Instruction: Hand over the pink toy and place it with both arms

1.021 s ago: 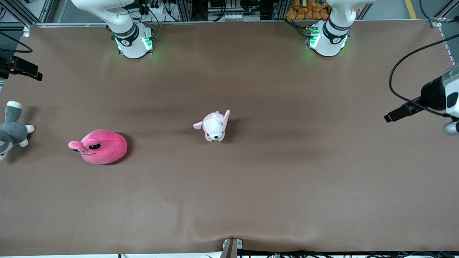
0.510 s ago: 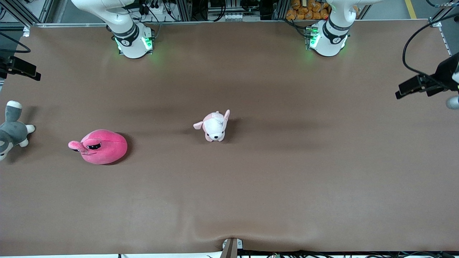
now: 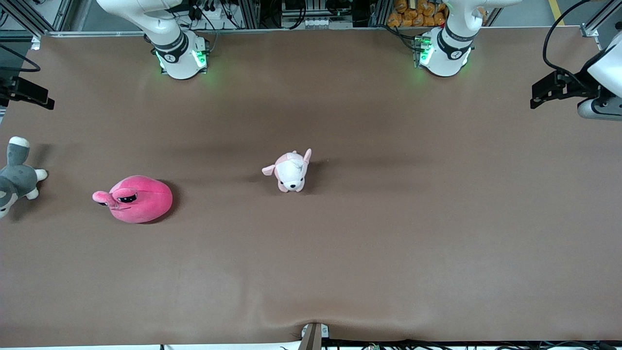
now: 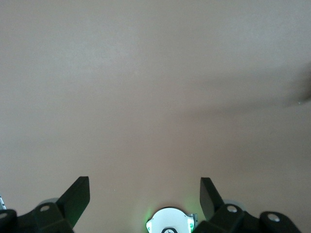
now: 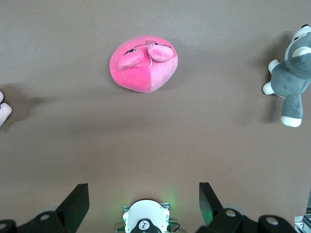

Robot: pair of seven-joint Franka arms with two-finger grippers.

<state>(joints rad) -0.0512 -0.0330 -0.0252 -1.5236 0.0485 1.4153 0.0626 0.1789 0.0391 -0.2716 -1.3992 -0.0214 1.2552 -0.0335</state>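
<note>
Since a second ago my left arm has swung up and away: its wrist, which hung over the counter (image 3: 369, 262) edge at the left arm's end, now sits farther from the front camera, close to that corner. Nothing else has shifted.

Going by size, I see the brown counter first, spread under everything, wrinkled slightly along the edge nearest the front camera.

Next, the two arms. My left tool (image 4: 144, 193) hangs over bare counter with its fingers spread wide and nothing between them. My right tool (image 5: 144, 194) is likewise wide open and empty, held high over the counter at the right arm's end, looking down on the toys; that arm waits.

Then the pink toy (image 3: 137, 199), lying on the counter toward the right arm's end, untouched, its ears and half-lidded eyes turned toward the grey-and-white plush (image 3: 15, 176), which lies at the counter's edge on that end.

Smallest, the pale pink-and-white puppy (image 3: 291, 170) stands near the counter's middle, well apart from the pink toy.
</note>
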